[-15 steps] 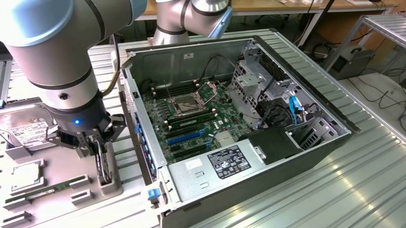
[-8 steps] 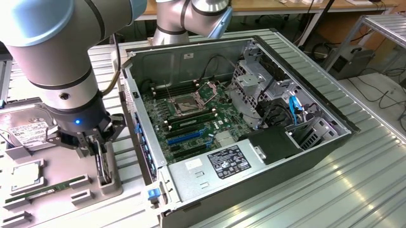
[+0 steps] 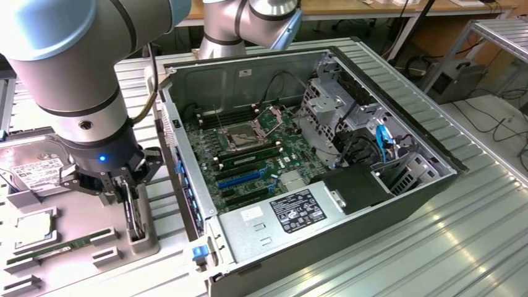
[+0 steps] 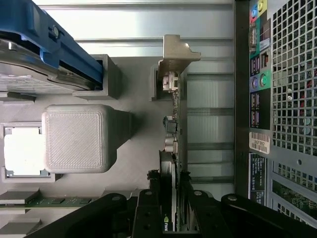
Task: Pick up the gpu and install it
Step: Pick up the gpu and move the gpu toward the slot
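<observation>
Straddling thin gpu (silver bracket) sits black claw.

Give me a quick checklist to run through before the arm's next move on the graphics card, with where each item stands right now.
1. Gripper lined up over the gpu: ok.
2. gpu standing on edge in the gray holder: ok.
3. Computer case side open, motherboard exposed: ok.
4. Blue expansion slot free of any card: ok.
5. Rear bracket opening in the case free: cannot tell.
</observation>
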You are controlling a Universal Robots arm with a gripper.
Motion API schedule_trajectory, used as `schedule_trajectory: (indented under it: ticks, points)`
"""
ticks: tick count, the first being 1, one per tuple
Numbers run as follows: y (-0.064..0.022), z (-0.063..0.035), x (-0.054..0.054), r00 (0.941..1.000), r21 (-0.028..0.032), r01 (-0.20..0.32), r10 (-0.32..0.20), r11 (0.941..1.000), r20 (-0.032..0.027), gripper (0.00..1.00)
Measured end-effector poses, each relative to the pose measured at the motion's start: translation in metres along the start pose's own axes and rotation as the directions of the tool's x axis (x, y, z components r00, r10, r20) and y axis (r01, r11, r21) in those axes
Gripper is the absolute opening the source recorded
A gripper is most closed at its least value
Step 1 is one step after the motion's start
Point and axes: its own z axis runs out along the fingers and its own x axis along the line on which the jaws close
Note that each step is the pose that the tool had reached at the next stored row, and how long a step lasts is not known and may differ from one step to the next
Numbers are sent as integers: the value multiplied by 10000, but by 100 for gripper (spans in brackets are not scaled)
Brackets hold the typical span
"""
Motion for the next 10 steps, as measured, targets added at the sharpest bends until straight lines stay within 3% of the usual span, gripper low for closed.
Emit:
schedule_trajectory:
  ticks: [6, 10]
  points:
    - [1, -28, 0, 10000, -1, 0, 0, 10000, 1, 26]
    - [5, -148, -1, 10000, 0, 8, -8, 10000, 0, 26]
